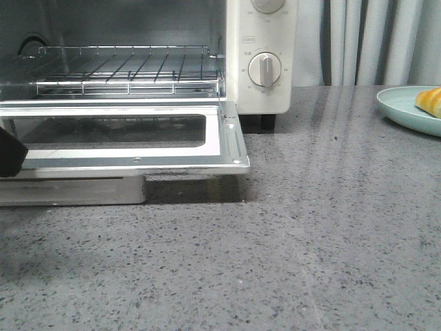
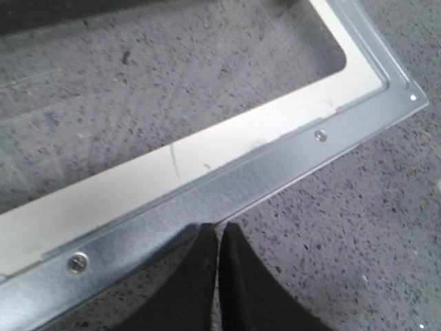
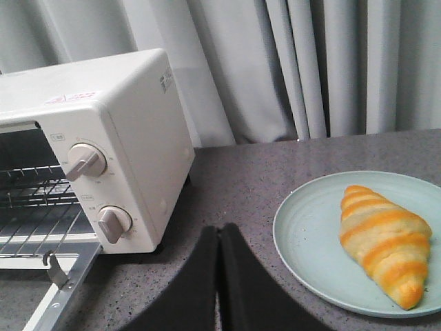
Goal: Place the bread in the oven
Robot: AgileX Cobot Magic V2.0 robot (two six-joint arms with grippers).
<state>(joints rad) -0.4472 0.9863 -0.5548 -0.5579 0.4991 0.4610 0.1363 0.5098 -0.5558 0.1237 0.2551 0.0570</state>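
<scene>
Oven [image 1: 265, 62] door [image 1: 131, 155] lies fully down, rack [image 1: 127, 69] exposed for loading; bread [image 3: 384, 241] sits on the plate [image 3: 310, 227], well apart; left gripper [image 2: 219, 238] pressed together above the door's edge, holding nothing; right gripper [image 3: 219, 241] likewise pressed together, empty, near the plate.

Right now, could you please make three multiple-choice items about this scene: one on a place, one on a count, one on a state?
1. Where is the bread?
A. on the plate
B. on the wire rack
C. on the counter

2. How many knobs does the oven show in the right wrist view?
A. one
B. two
C. four

3. The oven door is:
A. shut
B. removed
C. folded down open

Answers: 1 A, it lies on the pale blue plate; 2 B, one above the other; 3 C, it lies flat, the rack exposed.
</scene>
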